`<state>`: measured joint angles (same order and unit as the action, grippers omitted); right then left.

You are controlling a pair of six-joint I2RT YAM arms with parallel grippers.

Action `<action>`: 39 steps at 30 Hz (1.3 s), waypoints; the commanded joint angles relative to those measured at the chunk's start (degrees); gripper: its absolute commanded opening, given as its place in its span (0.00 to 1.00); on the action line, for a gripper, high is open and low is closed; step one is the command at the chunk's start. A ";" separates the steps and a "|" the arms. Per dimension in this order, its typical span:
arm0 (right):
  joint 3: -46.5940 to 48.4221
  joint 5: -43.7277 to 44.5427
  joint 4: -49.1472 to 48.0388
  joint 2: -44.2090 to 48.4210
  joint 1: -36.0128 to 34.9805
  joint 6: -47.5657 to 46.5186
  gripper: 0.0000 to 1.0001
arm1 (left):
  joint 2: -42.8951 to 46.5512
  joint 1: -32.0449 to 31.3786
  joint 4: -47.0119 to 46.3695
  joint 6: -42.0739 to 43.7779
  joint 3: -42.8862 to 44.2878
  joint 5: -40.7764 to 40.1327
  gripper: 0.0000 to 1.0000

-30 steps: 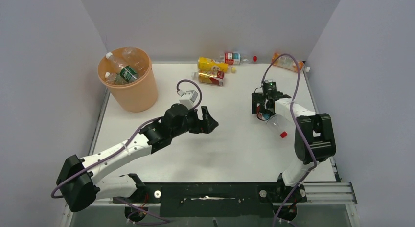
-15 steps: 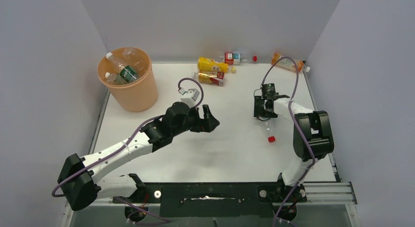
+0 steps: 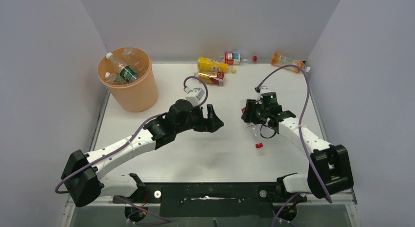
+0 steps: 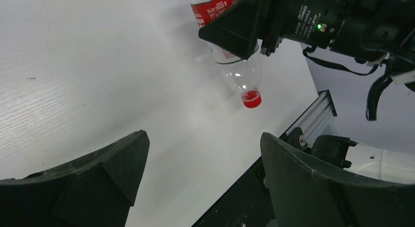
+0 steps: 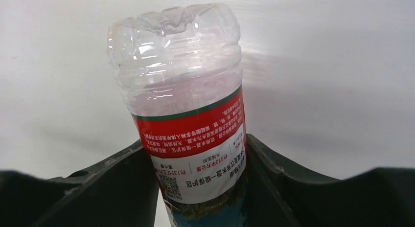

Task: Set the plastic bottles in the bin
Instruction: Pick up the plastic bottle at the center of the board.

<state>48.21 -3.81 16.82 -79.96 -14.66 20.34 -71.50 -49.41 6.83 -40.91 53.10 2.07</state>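
Observation:
My right gripper point(image 3: 252, 120) point(image 5: 195, 145) is shut on a clear plastic bottle point(image 3: 255, 134) point(image 5: 188, 109) with a red and white label. It holds the bottle by the label, red cap point(image 3: 258, 145) point(image 4: 251, 98) pointing down toward the near edge. My left gripper point(image 3: 216, 120) point(image 4: 203, 136) stands open and empty just left of that bottle, mid-table. The peach-orange bin point(image 3: 145, 96) stands at the back left with clear bottles point(image 3: 122, 69) sticking out of it. More plastic bottles lie at the back: a yellow-labelled one point(image 3: 212, 65), a red and yellow one point(image 3: 211, 78), a red and blue labelled one point(image 3: 235, 57) and an orange one point(image 3: 287, 61).
Grey walls close the table on the left, back and right. A black rail point(image 3: 210, 192) with both arm bases runs along the near edge. A purple cable point(image 3: 298, 73) loops above my right arm.
My right gripper has closed on the red-labelled bottle and carried it left toward the table's middle. The left arm has edged slightly right, still open.

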 commanded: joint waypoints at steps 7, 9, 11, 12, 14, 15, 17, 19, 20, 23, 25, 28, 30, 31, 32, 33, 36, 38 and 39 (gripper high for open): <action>-13.11 -17.03 -14.80 17.66 -4.55 10.28 0.45 | -1.40 -0.60 -9.60 -3.28 -0.52 4.89 0.85; -13.84 -18.17 -15.82 18.68 -4.63 11.12 0.45 | -1.90 -0.60 -9.89 -3.44 -0.20 4.94 0.85; -14.18 -19.13 -16.73 19.09 -4.61 11.58 0.45 | -2.29 -0.57 -10.54 -3.75 -0.22 4.86 0.85; -14.19 -19.66 -17.07 19.14 -4.61 11.77 0.45 | -2.38 -0.60 -11.05 -4.01 -0.35 4.78 0.85; -14.11 -21.00 -17.89 18.97 -4.66 12.27 0.45 | -2.56 -0.60 -12.19 -4.50 -0.75 4.63 0.85; -14.17 -21.73 -18.65 19.04 -4.68 12.64 0.45 | -2.85 -0.57 -12.61 -4.65 -0.87 4.62 0.85; -14.13 -23.14 -19.83 19.16 -4.60 13.37 0.45 | -3.33 -0.58 -13.16 -4.92 -1.01 4.47 0.85; -13.84 -24.44 -20.84 19.27 -4.63 14.13 0.45 | -3.82 -0.52 -14.04 -5.26 -1.29 4.52 0.85; -13.63 -25.24 -21.32 19.27 -4.63 14.48 0.45 | -4.08 -0.59 -14.98 -5.57 -1.55 4.52 0.85; -13.17 -27.55 -22.67 18.93 -5.01 15.43 0.45 | -4.34 -0.60 -16.97 -6.71 -2.58 4.15 0.85; -12.78 -28.28 -22.97 18.82 -5.76 15.77 0.45 | -4.21 -0.59 -17.98 -7.05 -3.04 3.44 0.85; -12.21 -28.33 -22.44 19.08 -7.19 15.72 0.45 | -3.26 -0.59 -18.60 -7.13 -3.70 1.16 0.85; -12.02 -28.31 -22.05 19.50 -7.93 15.70 0.45 | -2.20 -0.60 -19.01 -7.08 -4.31 -0.76 0.85; -11.89 -28.30 -21.75 19.64 -8.37 15.65 0.45 | -1.53 -0.58 -19.50 -7.08 -4.84 -1.79 0.85; -11.79 -28.23 -21.50 19.73 -8.59 15.58 0.45 | -0.91 -0.54 -20.02 -7.08 -5.13 -2.54 0.85; -11.67 -28.23 -21.13 19.78 -8.89 15.52 0.45 | -0.17 -0.52 -20.50 -7.04 -5.53 -3.33 0.85; -11.18 -28.15 -20.25 19.84 -10.15 15.28 0.45 | 1.33 -0.53 -21.07 -6.38 -6.34 -5.63 0.85; -10.76 -27.81 -19.88 19.80 -11.26 15.13 0.45 | 1.70 -0.50 -20.79 -5.93 -6.46 -6.79 0.85; -10.50 -27.63 -19.71 19.68 -11.80 15.02 0.45 | 1.87 -0.45 -20.58 -5.84 -6.53 -7.26 0.85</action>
<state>34.44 -30.76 -1.63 -62.00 -24.62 35.42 -72.29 -49.78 -9.04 -47.62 46.22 -1.13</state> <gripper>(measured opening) 0.526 0.848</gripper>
